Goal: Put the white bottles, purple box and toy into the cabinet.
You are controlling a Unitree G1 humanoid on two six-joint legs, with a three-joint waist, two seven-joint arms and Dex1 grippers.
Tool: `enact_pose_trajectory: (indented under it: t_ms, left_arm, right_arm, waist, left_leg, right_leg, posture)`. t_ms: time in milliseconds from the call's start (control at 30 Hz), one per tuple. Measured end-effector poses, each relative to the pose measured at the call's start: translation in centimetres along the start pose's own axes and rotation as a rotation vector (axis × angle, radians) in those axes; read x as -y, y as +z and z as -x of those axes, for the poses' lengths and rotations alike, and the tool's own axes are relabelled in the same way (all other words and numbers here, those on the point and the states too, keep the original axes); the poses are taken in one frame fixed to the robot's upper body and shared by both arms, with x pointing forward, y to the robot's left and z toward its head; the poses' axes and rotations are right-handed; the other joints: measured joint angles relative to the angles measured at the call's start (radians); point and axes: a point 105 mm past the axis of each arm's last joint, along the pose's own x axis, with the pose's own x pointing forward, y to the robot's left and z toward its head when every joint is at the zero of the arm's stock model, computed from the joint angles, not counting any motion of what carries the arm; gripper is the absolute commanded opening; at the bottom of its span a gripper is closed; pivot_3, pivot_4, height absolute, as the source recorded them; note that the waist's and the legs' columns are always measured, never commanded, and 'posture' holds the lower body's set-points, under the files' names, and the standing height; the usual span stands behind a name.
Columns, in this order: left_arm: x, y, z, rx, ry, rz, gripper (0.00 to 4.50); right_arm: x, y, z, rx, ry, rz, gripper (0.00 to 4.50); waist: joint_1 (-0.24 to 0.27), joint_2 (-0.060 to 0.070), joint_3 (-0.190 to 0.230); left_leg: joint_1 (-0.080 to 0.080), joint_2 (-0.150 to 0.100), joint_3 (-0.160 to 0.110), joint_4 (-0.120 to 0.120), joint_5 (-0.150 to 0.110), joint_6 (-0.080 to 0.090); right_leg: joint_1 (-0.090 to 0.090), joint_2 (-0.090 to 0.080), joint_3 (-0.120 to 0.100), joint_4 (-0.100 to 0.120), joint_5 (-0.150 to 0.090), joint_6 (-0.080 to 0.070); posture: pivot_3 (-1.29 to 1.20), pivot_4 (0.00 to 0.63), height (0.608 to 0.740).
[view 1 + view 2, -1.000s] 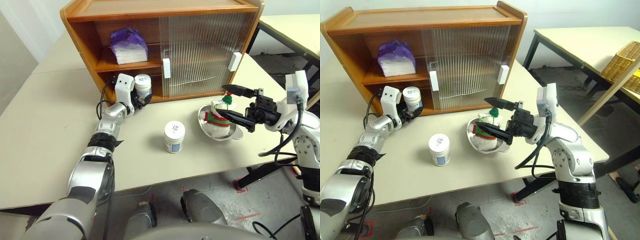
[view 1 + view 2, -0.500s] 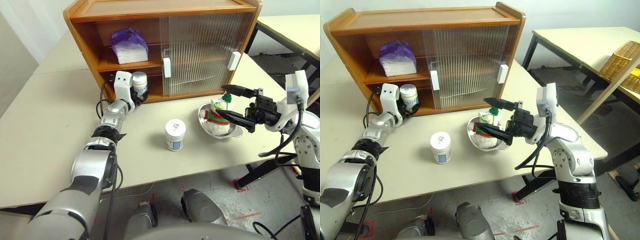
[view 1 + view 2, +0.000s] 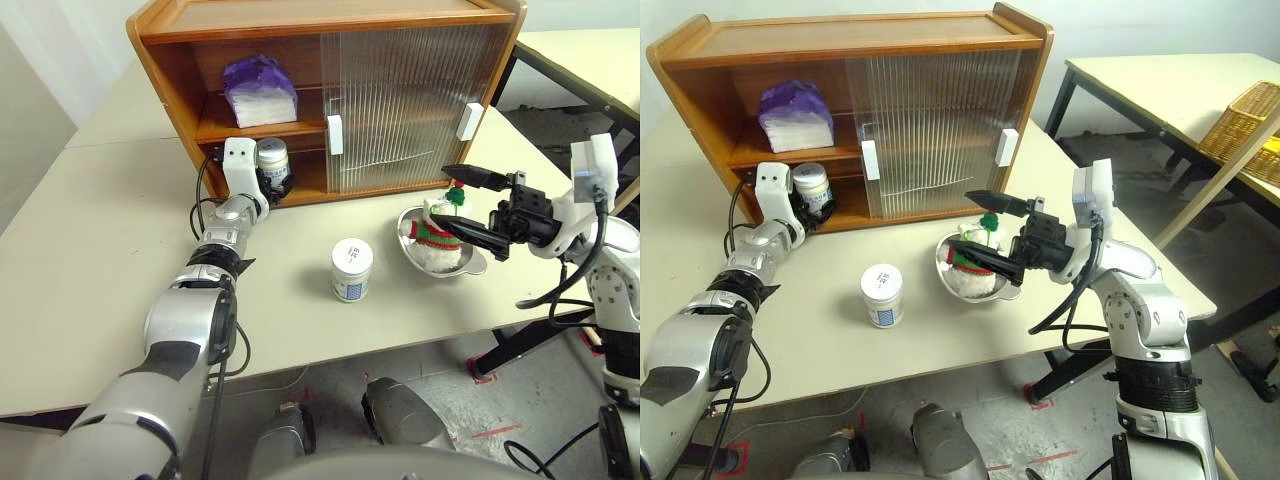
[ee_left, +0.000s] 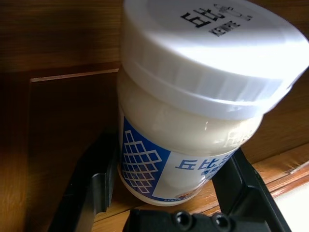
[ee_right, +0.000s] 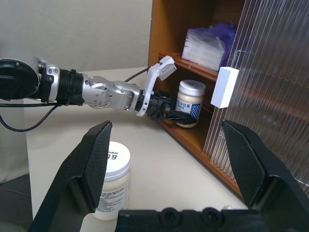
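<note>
White bottle (image 3: 271, 163) gripped in left jaws (image 3: 268, 178) at upper left, going onto cabinet (image 3: 420, 20) floor; right jaws (image 3: 470, 205) open.

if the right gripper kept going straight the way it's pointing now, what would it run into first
Probably the white jar standing on the table, which sits low between the open right gripper's fingers; the left gripper and its jar lie farther on. Depth is unclear.

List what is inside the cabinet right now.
In the cabinet, the purple box sits on the shelf. Below it, the left gripper holds a white bottle at the bottom compartment. The ribbed doors blur whatever lies behind them.
</note>
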Motion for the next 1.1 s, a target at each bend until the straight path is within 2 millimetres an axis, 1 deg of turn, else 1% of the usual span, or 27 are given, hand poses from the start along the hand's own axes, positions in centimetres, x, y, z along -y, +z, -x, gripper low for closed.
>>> enact_pose_trajectory:
  t_ms: [233,300,333,367,400,500,700,1000,1067,1100]
  left_arm:
    - [0.5,-0.3,-0.1,-0.003,-0.005,0.002,3.08]
    - [0.7,-0.3,-0.2,0.000,-0.007,0.004,3.82]
    - [0.8,-0.3,-0.2,0.004,-0.011,0.004,4.04]
    - [0.9,-0.1,-0.2,0.011,-0.013,0.002,4.40]
    - [1.0,0.1,-0.3,0.019,-0.015,0.001,4.46]
    - [1.0,0.7,-0.4,0.037,-0.016,-0.003,4.46]
    - [1.0,0.7,-0.3,0.039,-0.015,0.007,4.46]
    - [0.8,-1.0,0.6,0.038,-0.049,0.016,4.46]
    - [0.6,-1.9,1.1,0.030,-0.064,0.013,4.46]
    - [0.5,-2.4,1.4,0.022,-0.072,0.014,4.28]
  right_arm:
    - [0.7,0.4,-0.5,0.022,-0.034,0.005,4.50]
    - [0.8,0.2,-0.5,0.019,-0.036,-0.002,4.50]
    - [0.8,0.1,-0.5,0.017,-0.036,-0.007,4.50]
    - [0.8,0.0,-0.6,0.015,-0.033,-0.011,4.50]
    - [0.7,-0.1,-0.6,0.014,-0.028,-0.013,4.50]
    - [0.7,-0.1,-0.8,0.013,-0.021,-0.013,4.50]
    - [0.7,0.0,-0.8,0.015,-0.017,-0.011,4.50]
    - [0.7,-0.1,-0.9,0.014,-0.013,-0.015,4.50]
    - [0.6,-0.2,-1.1,0.016,-0.008,-0.020,4.50]
    - [0.6,-0.3,-1.2,0.016,-0.007,-0.022,4.50]
  waist:
    - [0.000,0.000,0.000]
    - [0.000,0.000,0.000]
    - [0.000,0.000,0.000]
    - [0.000,0.000,0.000]
    - [0.000,0.000,0.000]
    - [0.000,0.000,0.000]
    - [0.000,0.000,0.000]
    - [0.004,0.000,0.000]
    - [0.004,0.000,0.000]
    - [0.004,0.000,0.000]
  left_leg:
    - [0.000,0.000,0.000,0.000,0.000,0.001]
    - [0.000,0.000,0.000,0.000,0.000,0.001]
    - [0.000,0.000,0.000,0.000,0.000,0.001]
    - [0.000,0.000,0.000,0.000,0.000,0.001]
    - [0.000,0.000,0.000,0.000,0.000,0.001]
    - [0.000,-0.001,0.000,0.000,0.001,0.001]
    - [0.001,-0.001,0.001,0.000,0.001,0.001]
    - [0.001,-0.001,0.000,0.001,0.001,0.001]
    - [0.001,-0.001,0.000,0.001,0.001,0.000]
    - [0.001,-0.001,0.000,0.000,0.001,0.000]
  right_leg:
    - [0.000,0.000,0.000,0.000,0.000,0.000]
    - [0.000,0.000,0.000,0.000,0.000,0.000]
    - [0.000,0.000,0.000,0.000,0.000,0.000]
    - [0.000,0.000,0.000,0.000,0.000,0.000]
    - [0.000,0.000,0.000,0.000,0.000,0.000]
    - [0.001,0.000,0.000,0.000,0.000,0.001]
    - [0.001,0.000,0.000,0.000,0.000,0.001]
    - [0.001,0.000,0.000,0.000,0.000,0.000]
    - [0.001,0.000,0.000,0.000,0.001,0.000]
    - [0.001,0.000,0.000,0.000,0.001,0.000]
  posture:
    - [-0.39,0.032,0.740]
    - [-0.38,0.029,0.740]
    - [-0.38,0.028,0.740]
    - [-0.38,0.028,0.740]
    - [-0.38,0.027,0.740]
    - [-0.38,0.027,0.740]
    - [-0.37,0.028,0.740]
    - [-0.36,0.034,0.740]
    - [-0.35,0.036,0.740]
    - [-0.35,0.037,0.740]
